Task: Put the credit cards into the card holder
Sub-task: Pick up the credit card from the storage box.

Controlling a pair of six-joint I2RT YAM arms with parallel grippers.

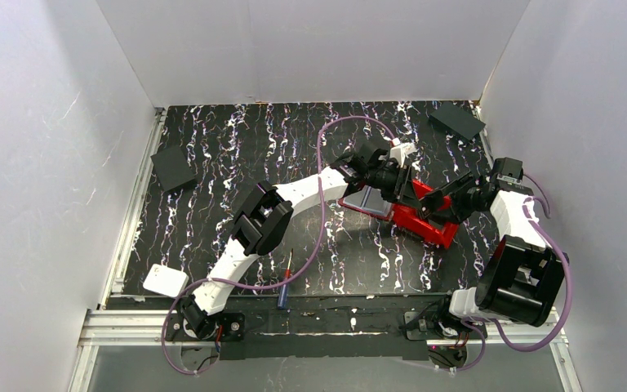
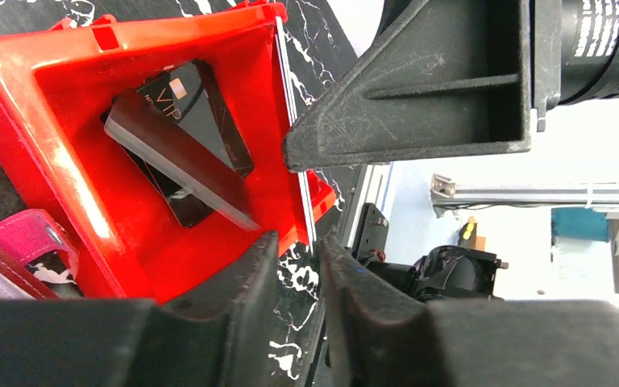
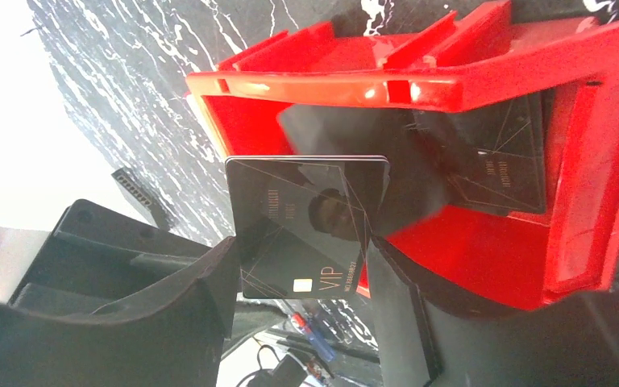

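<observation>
The right gripper (image 3: 300, 246) was clamped on a black credit card (image 3: 306, 201) over the red bin (image 3: 451, 89), with the left gripper (image 2: 298, 242) at the card's 9 o'clock, jaws slightly apart.

The whole table (image 1: 212, 163) is taken in from high above and behind by the top external view, with the left arm's base (image 1: 202, 320) and the right arm's base (image 1: 445, 325) at its lower edge. The red bin (image 1: 429, 220) is shared by all three views. It is looked into at very close range in the left wrist view. In the right wrist view it is faced just as closely, past a black card (image 3: 310, 234).
</observation>
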